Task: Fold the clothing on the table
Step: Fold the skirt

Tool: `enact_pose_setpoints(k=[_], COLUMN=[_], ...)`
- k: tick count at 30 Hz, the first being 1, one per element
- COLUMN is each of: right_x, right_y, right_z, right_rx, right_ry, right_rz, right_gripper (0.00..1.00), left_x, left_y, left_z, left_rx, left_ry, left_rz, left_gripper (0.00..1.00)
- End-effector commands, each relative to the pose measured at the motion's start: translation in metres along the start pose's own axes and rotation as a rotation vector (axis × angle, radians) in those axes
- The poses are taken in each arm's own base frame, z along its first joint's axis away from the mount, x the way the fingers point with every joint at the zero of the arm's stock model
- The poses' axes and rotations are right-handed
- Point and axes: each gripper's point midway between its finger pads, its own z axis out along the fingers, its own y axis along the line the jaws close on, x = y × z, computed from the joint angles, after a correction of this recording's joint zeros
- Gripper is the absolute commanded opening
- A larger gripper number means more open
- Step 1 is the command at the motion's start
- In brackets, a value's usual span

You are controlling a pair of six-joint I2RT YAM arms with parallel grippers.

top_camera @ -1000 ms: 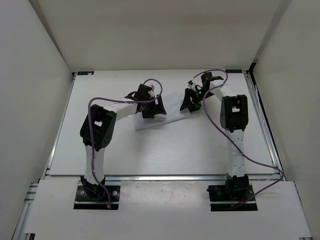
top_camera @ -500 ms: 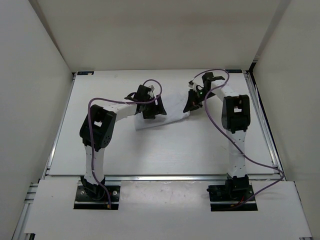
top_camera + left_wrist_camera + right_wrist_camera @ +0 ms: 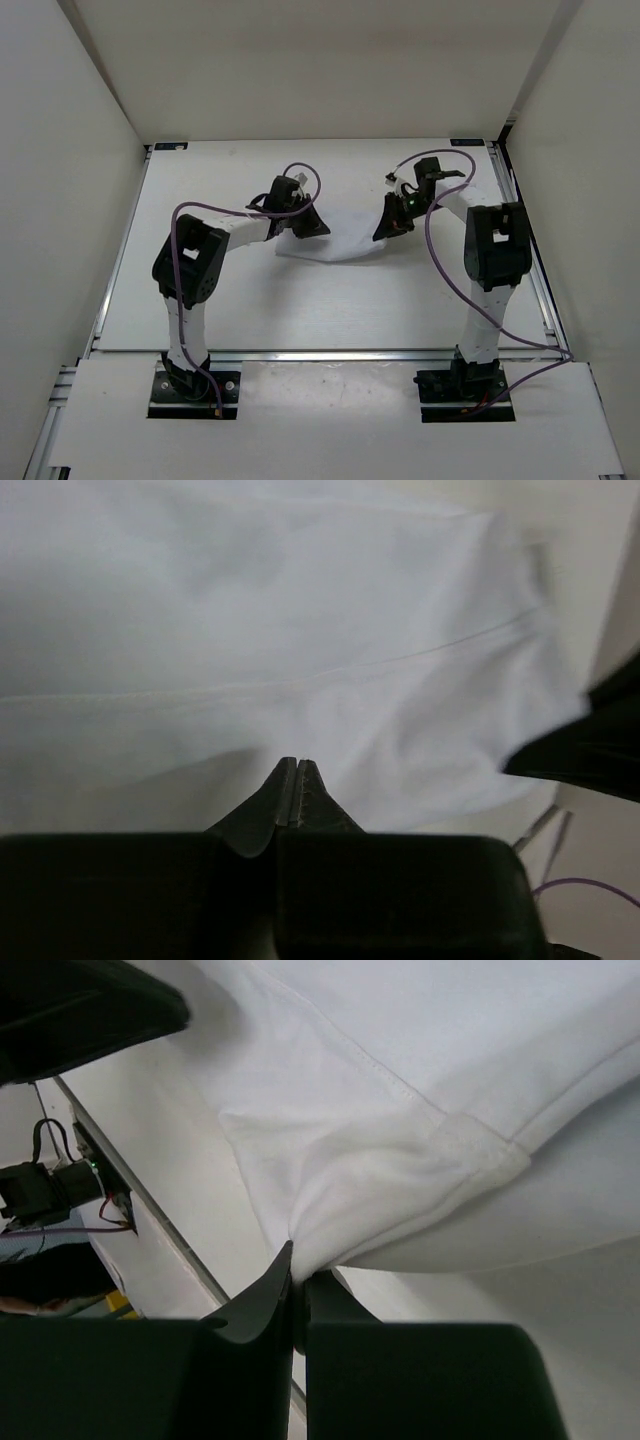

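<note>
Plain white clothing [image 3: 335,247], a thin, soft, roughly square fabric piece, sits at the upper middle of the top view on the large flat matte white table [image 3: 300,310] with silver rail edging. It no longer lies flat as it did a second ago. The white-and-black left arm [image 3: 185,265] and right arm [image 3: 490,250] reach in from either side of the fabric, each shifted a little from before. The bigger change is in the tools. The black left gripper [image 3: 297,763], which hovered spread over the fabric's left part, now has its jaws pressed together, with the fabric lying beyond their empty tips at the lower centre of its wrist view. The black right gripper [image 3: 297,1263], which closed slightly sooner, pinches a gathered corner at the lower centre of its own view. Between them the clothing sags in a shallow curve. Only the right end looks secured, so I judge that the lift and carry for a first fold cannot begin yet. A stitched hem [image 3: 400,1085] crosses the upper right of the right wrist view. No brand, label or writing can be read anywhere.
</note>
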Motion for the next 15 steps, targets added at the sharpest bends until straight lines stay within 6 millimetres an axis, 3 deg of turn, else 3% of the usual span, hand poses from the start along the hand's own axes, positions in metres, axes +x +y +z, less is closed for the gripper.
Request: enact_pose_setpoints(k=[1, 4, 6, 9, 15], right_x=[-0.014, -0.013, -0.011, -0.008, -0.003], right_y=[0.008, 0.006, 0.006, 0.007, 0.009], right_z=[-0.001, -0.003, -0.004, -0.007, -0.019], right_rx=[0.001, 0.025, 0.022, 0.033, 0.054], right_ry=[-0.070, -0.084, -0.092, -0.106, -0.136], right_rz=[-0.068, -0.092, -0.100, -0.126, -0.192], right_gripper=[0.00, 0.00, 0.00, 0.00, 0.00], left_x=[-0.036, -0.031, -0.012, 0.019, 0.035], left_y=[-0.078, -0.091, -0.092, -0.069, -0.030], left_z=[-0.035, -0.032, -0.016, -0.004, 0.000], left_rx=[0.256, 0.336, 0.315, 0.204, 0.087], left_ry=[-0.135, -0.122, -0.055, 0.031, 0.038], left_rz=[0.031, -0.023, -0.003, 0.031, 0.004], left_gripper=[0.00, 0.00, 0.00, 0.00, 0.00])
